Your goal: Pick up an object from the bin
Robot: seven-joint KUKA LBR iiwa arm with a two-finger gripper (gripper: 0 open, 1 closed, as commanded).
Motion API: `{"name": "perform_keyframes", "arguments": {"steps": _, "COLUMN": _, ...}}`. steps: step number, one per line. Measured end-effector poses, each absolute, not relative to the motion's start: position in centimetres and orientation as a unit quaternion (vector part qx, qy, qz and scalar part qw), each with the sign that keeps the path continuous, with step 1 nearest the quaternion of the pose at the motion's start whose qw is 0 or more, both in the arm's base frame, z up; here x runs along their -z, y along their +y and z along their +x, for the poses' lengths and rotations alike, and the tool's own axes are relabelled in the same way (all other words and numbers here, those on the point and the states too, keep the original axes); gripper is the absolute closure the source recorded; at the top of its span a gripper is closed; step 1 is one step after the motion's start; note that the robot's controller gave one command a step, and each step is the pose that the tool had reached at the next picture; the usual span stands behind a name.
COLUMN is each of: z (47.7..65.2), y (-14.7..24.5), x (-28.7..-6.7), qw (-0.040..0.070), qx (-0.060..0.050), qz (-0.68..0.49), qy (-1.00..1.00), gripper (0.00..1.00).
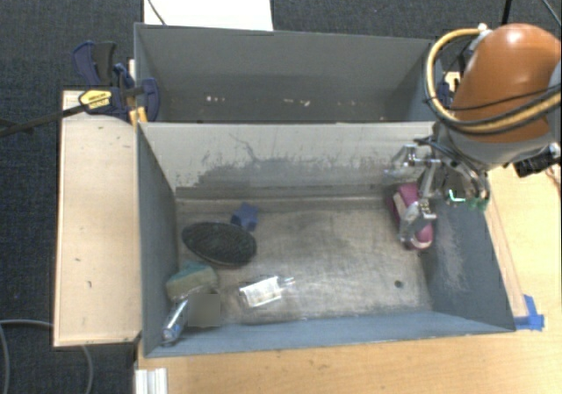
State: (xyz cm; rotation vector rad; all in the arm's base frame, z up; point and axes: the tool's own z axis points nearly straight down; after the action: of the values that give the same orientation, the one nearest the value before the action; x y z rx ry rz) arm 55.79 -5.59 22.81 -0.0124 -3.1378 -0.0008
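At the right of the scene, the arm's wrist carries a large rounded orange-brown cover (514,68), smooth and dome-like. Yellow and black cables (436,76) loop round its left side, and dark ones cross its front. Under the cover sits a grey and black housing (527,155). The gripper (420,224) is bare silvery metal, built of thin brackets, with a small green mark (457,197) on its right.

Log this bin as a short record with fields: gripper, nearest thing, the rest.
gripper: gripper low at the right end of the grey metal bin
nearest thing: pink plastic object, right at the gripper
left end: black oval brush, small blue piece, greenish block, blue pen-like stick
front, left of middle: clear plastic packet
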Motion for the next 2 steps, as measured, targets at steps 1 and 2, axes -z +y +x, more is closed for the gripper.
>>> {"name": "perform_keyframes", "arguments": {"steps": 1, "z": 58.9, "y": 2.1, "x": -14.7, "qw": 0.001, "qx": 0.001, "qz": 0.151, "qy": -0.989, "gripper": 0.0}}
{"name": "perform_keyframes", "arguments": {"steps": 2, "z": 52.6, "y": 3.7, "x": -7.6, "qw": 0.004, "qx": 0.001, "qz": 0.141, "qy": -0.99, "gripper": 0.0}}
